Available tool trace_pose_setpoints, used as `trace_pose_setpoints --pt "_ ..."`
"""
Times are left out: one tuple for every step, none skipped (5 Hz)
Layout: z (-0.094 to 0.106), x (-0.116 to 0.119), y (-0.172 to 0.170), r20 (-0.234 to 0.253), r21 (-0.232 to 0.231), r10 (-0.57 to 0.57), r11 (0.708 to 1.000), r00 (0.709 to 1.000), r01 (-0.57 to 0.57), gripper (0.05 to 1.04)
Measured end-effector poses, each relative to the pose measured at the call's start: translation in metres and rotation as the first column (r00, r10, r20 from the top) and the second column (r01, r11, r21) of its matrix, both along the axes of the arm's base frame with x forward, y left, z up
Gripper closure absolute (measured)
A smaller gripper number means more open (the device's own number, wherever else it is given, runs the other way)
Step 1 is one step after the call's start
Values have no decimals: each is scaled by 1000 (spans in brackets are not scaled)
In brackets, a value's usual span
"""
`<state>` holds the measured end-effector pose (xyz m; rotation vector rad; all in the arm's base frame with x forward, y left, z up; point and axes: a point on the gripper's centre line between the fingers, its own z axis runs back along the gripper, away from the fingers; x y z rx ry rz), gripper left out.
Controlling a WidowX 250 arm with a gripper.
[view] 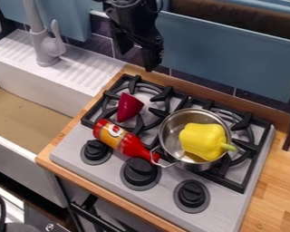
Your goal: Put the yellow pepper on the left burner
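Tabletop [277, 192]: pale wood, framing the stove and running on to the right.
Stove [162, 197]: silver top, black grates over a left and a right burner, three black knobs [141, 171] along the near side.
Sink [56, 86]: white, to the left of the stove, with ridged drainer.
Gripper [137, 60]: black, hanging at the far side, in front of the blue panel [211, 54]; jaws apart, nothing between them.
Faucet [47, 45]: grey, upright, at the sink's far side.
Pot [173, 129]: shiny metal, wire handles, set on the right burner.
Bottle [118, 139]: red, orange-yellow label, lying on its side across the near left part of the stove, narrow end towards the pot.
Yellow pepper [202, 139]: inside the pot, green stem pointing right.
Dark red piece [129, 107]: tapered, on the left burner.
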<state>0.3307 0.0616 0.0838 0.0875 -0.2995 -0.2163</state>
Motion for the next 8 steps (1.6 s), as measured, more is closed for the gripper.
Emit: trace_pose_setpoints --pt "-12 -5 -2 -36 -9 -7 1000 999 6 89" --pt "-20 -8 -21 -38 -10 -147 989 988 147 89" --pt "-25 -14 -44 -67 -11 -305 952 950 305 89" --pt "-27 -24 -59 -114 -43 -479 878 870 477 89" --pt "-31 -34 -72 -110 -58 -638 769 762 636 89" --pt "-34 -39 -78 -112 -53 -719 694 686 718 89" --pt "-39 -42 -82 -90 -41 -794 606 601 794 89" --pt "-41 -42 -86 -85 -16 -832 552 549 834 89"
